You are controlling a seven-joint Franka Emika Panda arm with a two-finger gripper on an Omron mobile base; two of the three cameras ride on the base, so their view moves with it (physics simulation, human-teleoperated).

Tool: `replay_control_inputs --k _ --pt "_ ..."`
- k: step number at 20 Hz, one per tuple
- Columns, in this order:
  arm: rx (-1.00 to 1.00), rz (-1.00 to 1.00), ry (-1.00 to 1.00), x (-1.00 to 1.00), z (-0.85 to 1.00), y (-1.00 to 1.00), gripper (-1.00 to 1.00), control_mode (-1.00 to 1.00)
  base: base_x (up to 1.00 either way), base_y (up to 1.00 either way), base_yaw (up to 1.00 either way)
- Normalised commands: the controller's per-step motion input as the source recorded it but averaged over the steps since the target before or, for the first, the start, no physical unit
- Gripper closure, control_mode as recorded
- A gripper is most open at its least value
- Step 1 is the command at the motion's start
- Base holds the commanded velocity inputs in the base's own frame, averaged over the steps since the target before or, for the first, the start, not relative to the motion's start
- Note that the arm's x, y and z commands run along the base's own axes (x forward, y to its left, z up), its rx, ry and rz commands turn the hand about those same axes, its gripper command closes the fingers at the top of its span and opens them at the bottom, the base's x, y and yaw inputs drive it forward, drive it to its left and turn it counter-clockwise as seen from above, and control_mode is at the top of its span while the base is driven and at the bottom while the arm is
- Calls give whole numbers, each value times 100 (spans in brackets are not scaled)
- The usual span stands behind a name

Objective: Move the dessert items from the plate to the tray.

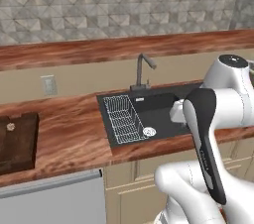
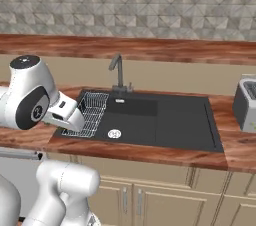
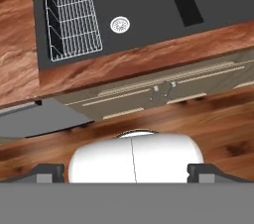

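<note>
End effector [image 3: 127,171] fingers stood wide apart with nothing between them in the hand view, above the floor and the robot's own base, in front of the counter. From the left base view, the tray [image 1: 19,141] lay at the counter's left end, long axis running front to back, a small round tan disc [image 1: 10,126] near its back edge; bare wood separated tray and sink. In the right base view, the faucet [image 2: 118,72] stood behind the basin.

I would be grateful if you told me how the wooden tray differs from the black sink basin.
The tray is dark brown wood, the sink basin matte black. The tray sits on the counter top with a low rim; the basin is sunk into it. The tray carries a small tan disc; the basin holds a wire rack. Both are rectangular.
</note>
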Motion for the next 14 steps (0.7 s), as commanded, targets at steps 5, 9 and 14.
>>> replay_control_inputs --k 5,9,14 --pt "0 0 0 0 0 0 -100 100 -2 -100 5" --pt "0 0 0 0 0 0 -100 100 7 -100 -2" --pt "0 0 0 0 0 0 -100 100 17 -100 -2"
